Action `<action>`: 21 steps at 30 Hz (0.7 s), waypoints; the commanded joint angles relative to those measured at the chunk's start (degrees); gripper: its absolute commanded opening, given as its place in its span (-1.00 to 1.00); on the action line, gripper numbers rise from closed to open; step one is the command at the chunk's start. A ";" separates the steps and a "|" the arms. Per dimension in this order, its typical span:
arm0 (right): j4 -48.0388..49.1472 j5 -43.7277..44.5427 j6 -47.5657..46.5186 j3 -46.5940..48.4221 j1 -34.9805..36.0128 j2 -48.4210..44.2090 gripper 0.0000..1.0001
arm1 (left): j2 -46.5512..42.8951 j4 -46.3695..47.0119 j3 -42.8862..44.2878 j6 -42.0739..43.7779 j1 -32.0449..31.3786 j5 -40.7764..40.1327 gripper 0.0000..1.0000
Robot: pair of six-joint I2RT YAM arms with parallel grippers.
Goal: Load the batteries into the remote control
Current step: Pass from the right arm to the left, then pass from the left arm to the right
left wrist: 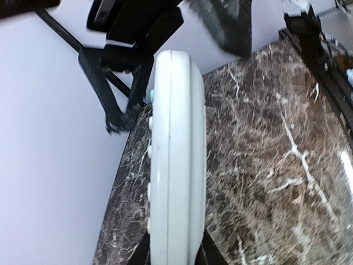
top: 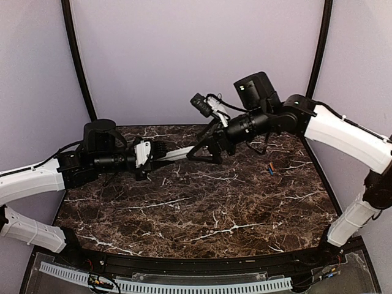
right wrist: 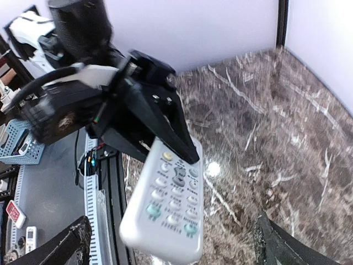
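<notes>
Close up before both wrist cameras, the remote control (right wrist: 164, 212) hangs in the air over the far half of the table (top: 184, 214), toward its left side, touching nothing below. One end is pinched in the left end effector (top: 162, 153), whose dark fingers (right wrist: 165, 130) clamp it from both faces. The right end effector (top: 203, 154) stands spread wide around the free end. Its two fingers sit well apart from the white shell and, as far as can be seen, do not touch it.

By the look of it, the remote is light, stiff, smooth plastic, likely to slip or swing when held by one end only. Its long side edges, clear of the buttons, look like the safest place to grip.

Both batteries (top: 269, 168), one orange-red and one blue, lie close together near the table's right edge, well apart from either end effector. They look small, hard and round, so they should roll easily and are best pinched across the middle.

Only the button face and one side edge of the remote are visible. Its battery compartment is hidden, so I cannot tell whether it is open or covered. Beyond the table's edge sits a blue basket (right wrist: 22, 144), its contents too small to make out.
</notes>
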 commanded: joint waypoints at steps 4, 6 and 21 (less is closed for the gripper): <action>32.21 -4.78 -5.53 -20.27 0.23 -17.15 0.97 | -3.01 13.44 -0.42 -36.27 -0.20 11.94 -1.00; 35.98 -5.71 -5.53 -22.05 0.23 -18.20 0.97 | -2.75 18.41 -1.00 -43.94 -0.20 13.33 -1.00; 41.13 -18.46 -0.18 -15.76 0.45 -9.88 0.11 | 1.07 23.13 0.44 -57.04 -0.23 18.39 -1.00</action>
